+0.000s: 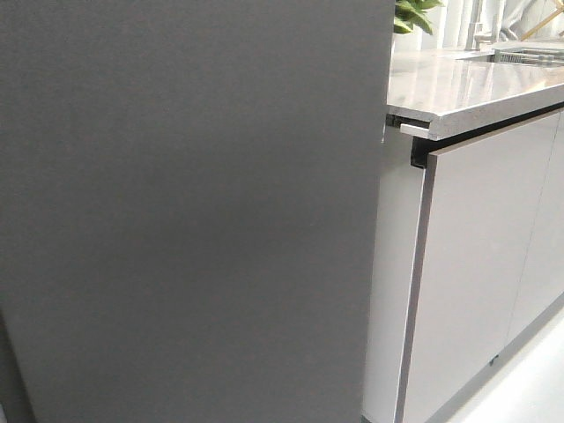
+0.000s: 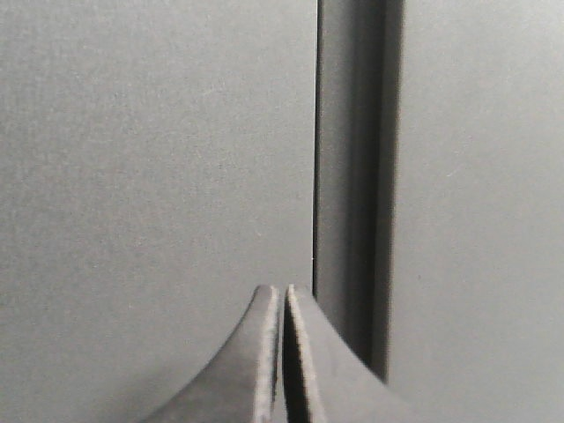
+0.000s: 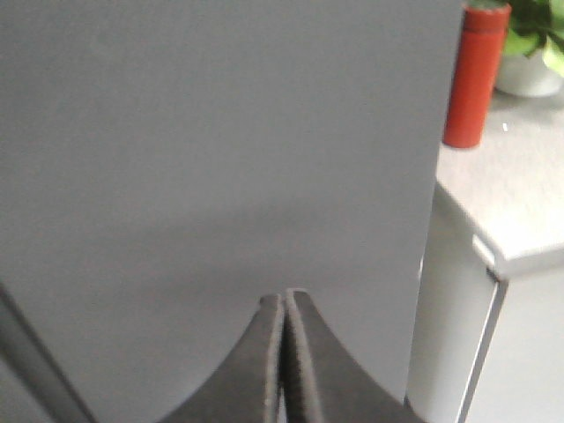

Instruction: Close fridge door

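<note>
The fridge door (image 1: 194, 211) is a large matte dark-grey panel that fills the left two thirds of the front view, its straight vertical edge next to the cabinets. In the left wrist view the door (image 2: 150, 159) ends at a vertical edge with a dark gap beside it and another grey panel (image 2: 480, 211) beyond. My left gripper (image 2: 284, 289) is shut and empty, its tips close to the door by that edge. My right gripper (image 3: 285, 296) is shut and empty, close in front of the door (image 3: 220, 159). Neither gripper shows in the front view.
A marble-look countertop (image 1: 467, 84) runs to the right of the door over pale glossy cabinet fronts (image 1: 476, 264). A red bottle (image 3: 473, 75) and a potted plant (image 3: 529, 48) stand on the counter. A plant (image 1: 412, 16) also shows at the back.
</note>
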{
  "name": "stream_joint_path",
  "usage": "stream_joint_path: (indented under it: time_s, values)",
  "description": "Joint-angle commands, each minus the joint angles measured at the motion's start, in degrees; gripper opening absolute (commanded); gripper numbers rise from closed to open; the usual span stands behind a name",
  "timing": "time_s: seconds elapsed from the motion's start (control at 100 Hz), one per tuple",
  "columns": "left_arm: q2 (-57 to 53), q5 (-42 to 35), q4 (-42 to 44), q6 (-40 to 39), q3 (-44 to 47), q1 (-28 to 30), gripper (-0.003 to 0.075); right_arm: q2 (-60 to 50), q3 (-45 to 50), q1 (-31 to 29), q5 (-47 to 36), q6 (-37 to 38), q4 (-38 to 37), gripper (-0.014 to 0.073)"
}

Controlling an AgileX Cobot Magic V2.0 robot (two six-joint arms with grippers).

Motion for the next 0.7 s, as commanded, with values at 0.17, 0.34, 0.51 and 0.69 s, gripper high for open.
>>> stream_joint_path:
  time_s: [0.17,0.34,0.51,0.69]
  values:
    - [-1.17,-4.16,-0.35,-0.29,2.01,-0.29,-0.002,-4.2,0.63,-0.37,-5.35,0.15,0.19,-0.0044]
    - [-1.17,-4.16,-0.35,-0.29,2.01,-0.29,-0.002,-4.2,0.63,-0.37,-5.35,0.15,0.19,-0.0045]
    - [-1.17,-4.16,-0.35,-0.29,2.01,-0.29,-0.002,-4.2,0.63,-0.37,-5.35,0.15,0.19,-0.0044]
    - [-1.17,-4.16,-0.35,-0.29,2.01,-0.29,-0.002,-5.06,2.15,-1.52,-6.13,0.04,-3.26,-0.0044]
